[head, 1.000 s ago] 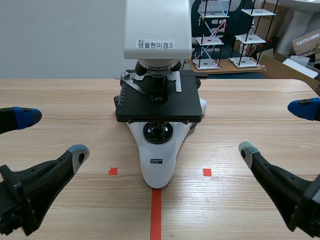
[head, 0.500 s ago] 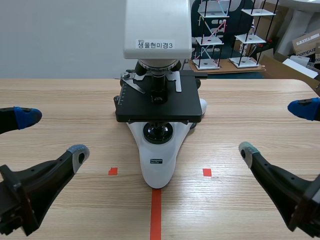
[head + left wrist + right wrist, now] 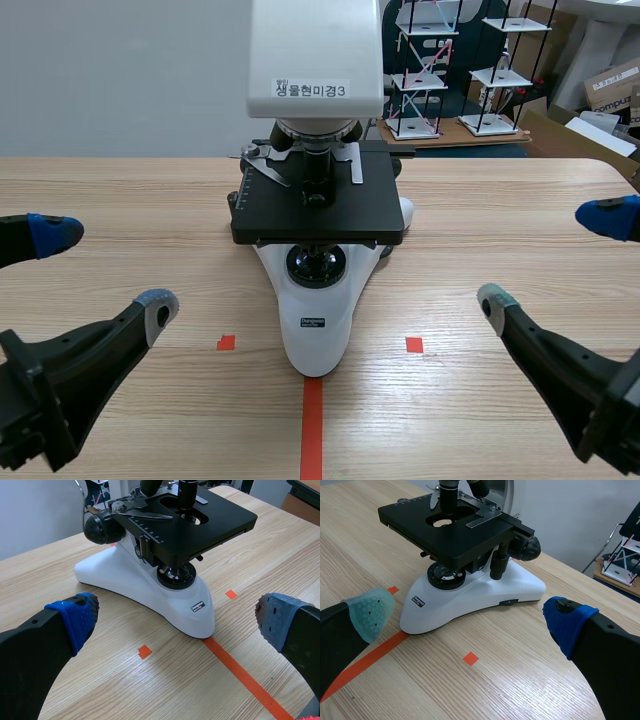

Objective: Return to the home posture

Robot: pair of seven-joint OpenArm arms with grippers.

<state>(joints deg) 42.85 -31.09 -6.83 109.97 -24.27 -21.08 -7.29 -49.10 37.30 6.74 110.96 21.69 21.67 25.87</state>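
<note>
Left hand (image 3: pixel 105 268) sits low at the near left of the table (image 3: pixel 500 220), released: fingers spread wide, nothing btwn them. One fingertip is blue, the other grey-green. Right hand (image 3: pixel 548 258) mirrors it at the near right, also released & holding nothing, w/ the same blue and grey-green tips. Both hands point inward toward the microscope (image 3: pixel 316 200) but stay well apart from it, one on each side, touching nothing.

The microscope stands upright at the table's centre: white base (image 3: pixel 315 320), black stage (image 3: pixel 320 215), white head (image 3: pixel 315 50) w/ a label (image 3: pixel 311 89) in Korean script ending in "경". The near tip of the base meets the far end of the orange-red tape line (image 3: pixel 312 430). A small tape square (image 3: pixel 226 342) lies to each side of the tip.

In both wrist views the microscope lies ahead of that hand, seen btwn the spread fingers, w/ bare wood btwn fingertips and base.

Bg, beyond the table's far right: white shelf racks (image 3: pixel 430 70) and a cardboard box (image 3: pixel 612 85).
</note>
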